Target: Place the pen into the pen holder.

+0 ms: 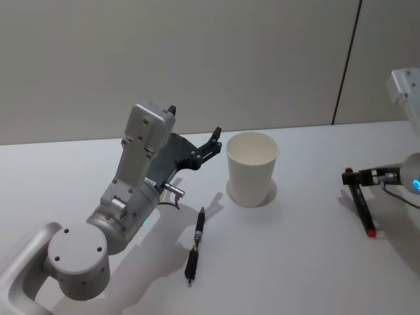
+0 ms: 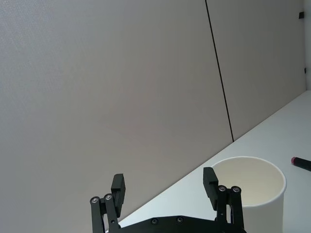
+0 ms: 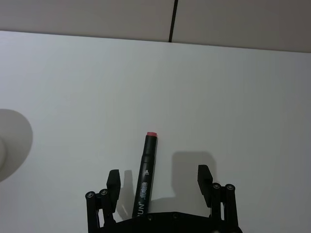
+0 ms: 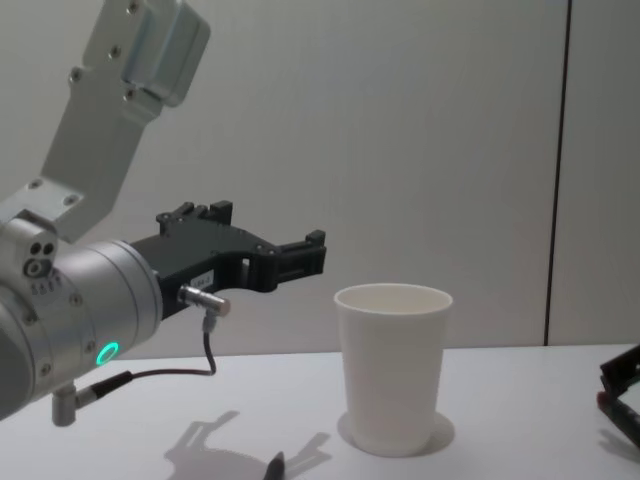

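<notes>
The robot's left hand [image 2: 164, 187] hung open and empty above the white worktop [image 1: 295, 269], a little higher than the rim of the pen holder [image 1: 252, 169], a white paper cup standing upright just to its right. A black pen [image 1: 195, 246] lay flat on the worktop near the cup's base, in front of it and to the left. Well off to the right, the right hand [image 3: 159, 178], fingers spread, sat low over a red-tipped black marker [image 3: 146, 180] lying between them.
</notes>
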Available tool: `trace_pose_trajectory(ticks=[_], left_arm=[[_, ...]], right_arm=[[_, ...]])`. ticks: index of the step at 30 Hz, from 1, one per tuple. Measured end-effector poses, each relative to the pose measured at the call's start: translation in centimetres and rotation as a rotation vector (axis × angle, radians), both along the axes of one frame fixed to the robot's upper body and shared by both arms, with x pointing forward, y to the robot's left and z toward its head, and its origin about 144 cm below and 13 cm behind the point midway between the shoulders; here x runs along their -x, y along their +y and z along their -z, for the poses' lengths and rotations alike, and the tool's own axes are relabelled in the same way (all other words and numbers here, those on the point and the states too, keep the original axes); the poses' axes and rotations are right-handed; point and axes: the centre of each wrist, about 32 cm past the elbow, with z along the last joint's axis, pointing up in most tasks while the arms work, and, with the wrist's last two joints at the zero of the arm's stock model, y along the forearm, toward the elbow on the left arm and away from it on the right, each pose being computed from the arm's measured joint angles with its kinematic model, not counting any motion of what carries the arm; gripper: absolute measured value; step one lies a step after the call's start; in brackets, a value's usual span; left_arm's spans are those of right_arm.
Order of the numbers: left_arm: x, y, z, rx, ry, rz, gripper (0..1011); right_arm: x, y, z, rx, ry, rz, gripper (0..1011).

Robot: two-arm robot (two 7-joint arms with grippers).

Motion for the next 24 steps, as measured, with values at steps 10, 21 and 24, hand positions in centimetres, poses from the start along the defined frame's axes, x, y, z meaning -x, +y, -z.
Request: trace_pose_trajectory(ticks=[10,21,24], left_arm=[[0.0,0.0,0.0,0.0,0.0,0.0,1001],[0.0,0.0,0.0,0.0,0.0,0.0,1001],[0.0,0.0,0.0,0.0,0.0,0.0,1001]], right_arm=[[0.1,0.7,1.1,0.003,0.01,0.022,1001],[0.2,1.6,2.7,-0.016,0.0,0.037,1002],[0.3,1.7,3.0,-0.018,-0.004,0.039,1001]])
